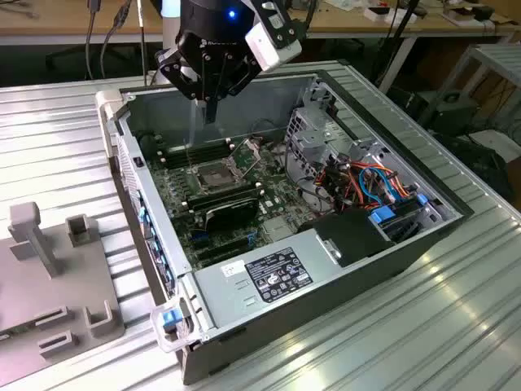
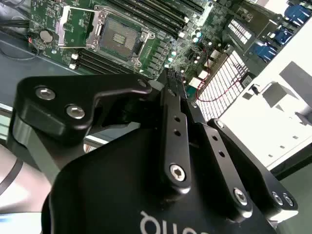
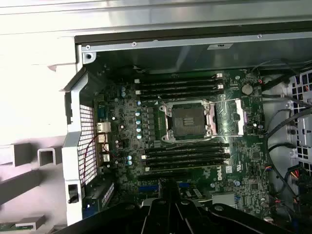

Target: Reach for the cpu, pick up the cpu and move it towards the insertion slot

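Observation:
My gripper hangs above the far left part of the open computer case, its fingers drawn together and pointing down. The insertion slot lies on the green motherboard just below and in front of the fingertips. It has a dark square centre and a silver frame, and its load plate is flipped open beside it. Both wrist views look down past the shut fingers at the same slot. The cpu is hidden; I cannot tell whether anything sits between the fingertips.
Long black memory slots flank the socket on both sides, and a glossy black card lies nearer the front. The case wall rises right behind the gripper. A drive cage with coloured cables fills the exterior view's right. A grey fixture plate rests outside the case.

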Tool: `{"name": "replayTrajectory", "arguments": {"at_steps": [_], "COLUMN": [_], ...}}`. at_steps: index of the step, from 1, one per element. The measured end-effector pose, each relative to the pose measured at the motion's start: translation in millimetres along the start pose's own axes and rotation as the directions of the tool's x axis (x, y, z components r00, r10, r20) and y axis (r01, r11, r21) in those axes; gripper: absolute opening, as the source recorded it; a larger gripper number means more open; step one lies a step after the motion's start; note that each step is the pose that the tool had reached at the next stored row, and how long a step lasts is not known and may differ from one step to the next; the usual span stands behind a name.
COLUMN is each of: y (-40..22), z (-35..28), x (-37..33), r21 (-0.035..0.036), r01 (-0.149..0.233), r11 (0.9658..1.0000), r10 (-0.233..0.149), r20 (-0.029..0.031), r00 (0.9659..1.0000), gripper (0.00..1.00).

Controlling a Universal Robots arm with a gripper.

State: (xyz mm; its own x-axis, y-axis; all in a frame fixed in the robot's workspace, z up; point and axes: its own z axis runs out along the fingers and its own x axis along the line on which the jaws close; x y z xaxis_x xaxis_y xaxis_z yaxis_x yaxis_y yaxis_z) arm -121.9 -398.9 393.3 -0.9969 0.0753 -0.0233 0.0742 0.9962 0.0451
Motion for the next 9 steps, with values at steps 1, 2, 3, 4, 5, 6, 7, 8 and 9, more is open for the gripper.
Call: {"name": "replayTrajectory", "arguments": {"at_steps": [1, 2, 3, 4, 5, 6, 7, 8, 9], "y": [0.0, 0.0, 0.0, 0.0, 0.0, -0.1, -0.2, -0.2, -0.3], "z": [0.0, 0.0, 0.0, 0.0, 0.0, 0.0, 0.0, 0.0, -0.1], "x": [0.0, 0.0, 0.0, 0.4, 1.2, 2.2, 3.1, 3.6, 4.2], "r21": [0.0003, 0.0024, 0.0031, 0.0031, 0.0031, 0.0031, 0.0031, 0.0031, 0.0031], "r01": [0.000, 0.000, 0.000, 0.000, 0.000, 0.000, 0.000, 0.000, 0.000], "r11": [1.0000, 1.0000, 1.0000, 1.0000, 1.0000, 1.0000, 1.0000, 1.0000, 1.0000], "r10": [0.000, 0.000, 0.000, 0.000, 0.000, 0.000, 0.000, 0.000, 0.000], "r20": [0.0000, 0.0002, 0.0002, 0.0003, 0.0003, 0.0003, 0.0003, 0.0002, 0.0001], "r00": [1.0000, 1.0000, 1.0000, 1.0000, 1.0000, 1.0000, 1.0000, 1.0000, 1.0000], "gripper": [0.11, 0.11, 0.11, 0.11, 0.11, 0.11, 0.11, 0.11, 0.11]}}
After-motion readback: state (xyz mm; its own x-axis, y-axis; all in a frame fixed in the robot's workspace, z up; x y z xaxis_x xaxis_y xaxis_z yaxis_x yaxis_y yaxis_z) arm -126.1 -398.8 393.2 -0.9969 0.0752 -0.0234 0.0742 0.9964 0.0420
